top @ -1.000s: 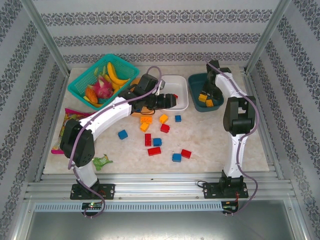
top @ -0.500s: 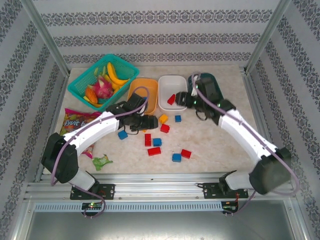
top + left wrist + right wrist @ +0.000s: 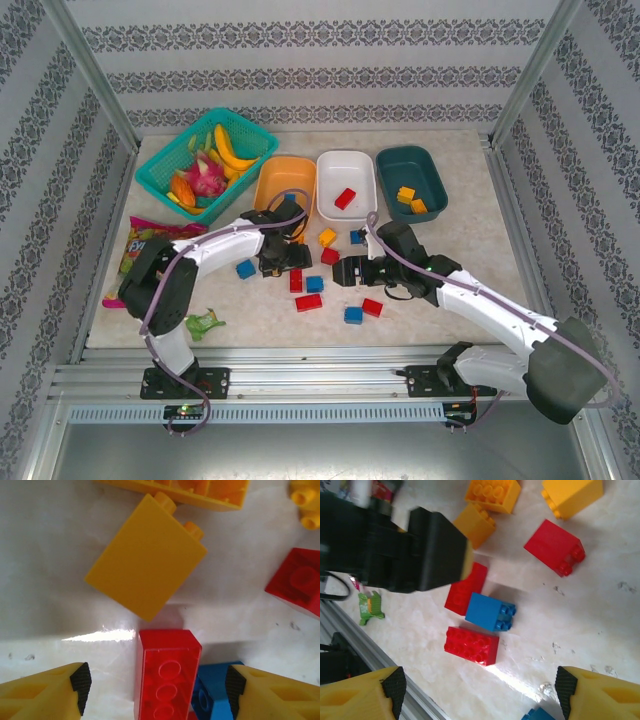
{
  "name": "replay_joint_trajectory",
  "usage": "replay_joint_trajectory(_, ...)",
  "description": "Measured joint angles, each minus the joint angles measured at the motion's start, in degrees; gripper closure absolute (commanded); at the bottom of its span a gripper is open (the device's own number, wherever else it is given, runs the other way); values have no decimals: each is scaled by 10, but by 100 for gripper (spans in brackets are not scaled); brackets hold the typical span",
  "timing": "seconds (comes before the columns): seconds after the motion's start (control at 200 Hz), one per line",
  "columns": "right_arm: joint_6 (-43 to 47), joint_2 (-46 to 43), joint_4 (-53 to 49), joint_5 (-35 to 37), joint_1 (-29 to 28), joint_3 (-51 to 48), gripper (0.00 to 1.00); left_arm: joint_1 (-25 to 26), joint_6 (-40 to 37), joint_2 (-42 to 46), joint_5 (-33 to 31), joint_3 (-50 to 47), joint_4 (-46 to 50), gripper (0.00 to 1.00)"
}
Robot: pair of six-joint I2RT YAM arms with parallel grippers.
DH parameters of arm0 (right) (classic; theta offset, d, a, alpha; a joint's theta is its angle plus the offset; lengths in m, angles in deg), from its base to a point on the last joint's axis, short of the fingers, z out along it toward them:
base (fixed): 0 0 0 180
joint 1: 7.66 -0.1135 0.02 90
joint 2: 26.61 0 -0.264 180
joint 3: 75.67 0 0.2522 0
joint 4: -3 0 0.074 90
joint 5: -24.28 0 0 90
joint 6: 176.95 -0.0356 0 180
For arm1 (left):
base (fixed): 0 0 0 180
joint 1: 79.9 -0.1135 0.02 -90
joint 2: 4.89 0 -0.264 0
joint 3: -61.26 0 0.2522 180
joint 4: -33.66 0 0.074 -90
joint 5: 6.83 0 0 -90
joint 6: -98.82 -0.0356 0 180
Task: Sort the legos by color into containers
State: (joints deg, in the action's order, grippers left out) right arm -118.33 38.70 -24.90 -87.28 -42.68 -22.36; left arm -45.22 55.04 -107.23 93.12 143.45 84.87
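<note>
My left gripper (image 3: 157,687) is open low over the table, with a red brick (image 3: 167,677) standing between its fingers, apart from both pads. A blue brick (image 3: 212,695) lies beside it and a yellow brick (image 3: 145,555) just beyond. From above, the left gripper (image 3: 288,266) hangs over the loose legos. My right gripper (image 3: 346,272) is open and empty above a red brick (image 3: 471,646) and a blue brick (image 3: 490,611). The orange tub (image 3: 285,183) holds a blue brick. A red brick (image 3: 345,198) lies in the white tub (image 3: 345,170); yellow bricks (image 3: 405,195) lie in the teal tub (image 3: 411,165).
A teal mesh basket (image 3: 160,180) of toy fruit stands at the back left, with a snack packet (image 3: 145,240) in front of it. A green toy scrap (image 3: 203,323) lies near the left arm's base. More bricks, red (image 3: 372,307) and blue (image 3: 353,315), lie toward the front.
The left gripper came from the white tub down to the loose bricks. The right arm swung from the teal tub to the middle of the table, and its jaws opened wider.
</note>
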Motion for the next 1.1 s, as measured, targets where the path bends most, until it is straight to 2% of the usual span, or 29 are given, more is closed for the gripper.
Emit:
replay_joint_trajectory(0.145, 0, -6, 3, 0, 0, 0, 20, 7, 3, -38, -8, 27, 4, 36)
replay_joint_trajectory(0.375, -2, -9, 3, 1, 0, 0, 20, 25, 12, -49, -24, 34, 26, 44)
replay_joint_trajectory(0.734, -4, -4, 9, 0, 0, 0, 20, 36, 19, -68, -34, 36, 32, 69)
replay_joint_trajectory(0.969, -13, -11, -5, 10, 2, 15, 22, 36, 11, -65, -66, 53, 70, 72)
replay_joint_trajectory(1.099, -18, -48, -20, 52, 16, 55, 22, 36, -9, -40, -92, 112, 126, 72)
